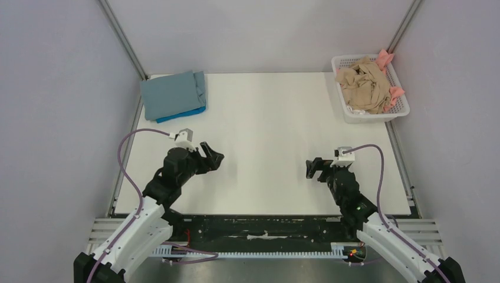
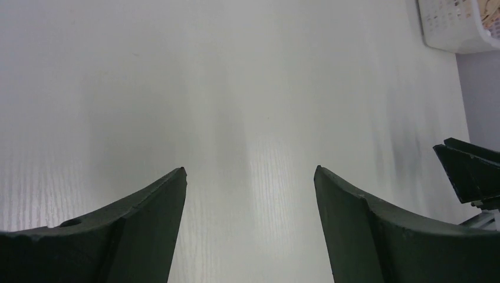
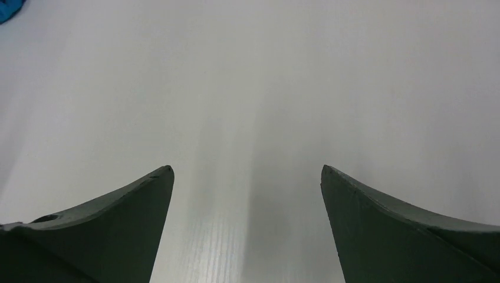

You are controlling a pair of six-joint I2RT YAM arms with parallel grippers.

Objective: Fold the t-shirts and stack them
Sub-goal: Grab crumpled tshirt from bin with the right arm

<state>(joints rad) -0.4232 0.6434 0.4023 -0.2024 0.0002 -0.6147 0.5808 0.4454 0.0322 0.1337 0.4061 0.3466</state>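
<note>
A folded grey-blue t-shirt [image 1: 171, 94] lies on a bright blue t-shirt [image 1: 190, 112] at the table's far left corner. A crumpled beige-tan t-shirt [image 1: 364, 85] fills the white basket [image 1: 352, 115] at the far right, with a salmon pink t-shirt [image 1: 394, 94] showing beneath it. My left gripper [image 1: 213, 156] is open and empty over the bare table near the front left; it shows the same in the left wrist view [image 2: 250, 177]. My right gripper [image 1: 312, 168] is open and empty near the front right, as in the right wrist view [image 3: 246, 174].
The white table [image 1: 265, 130] lies between grey side walls. A corner of the basket [image 2: 454, 29] and the right gripper's fingers [image 2: 471, 171] show in the left wrist view. A bit of blue cloth [image 3: 9, 9] shows at the right wrist view's top left.
</note>
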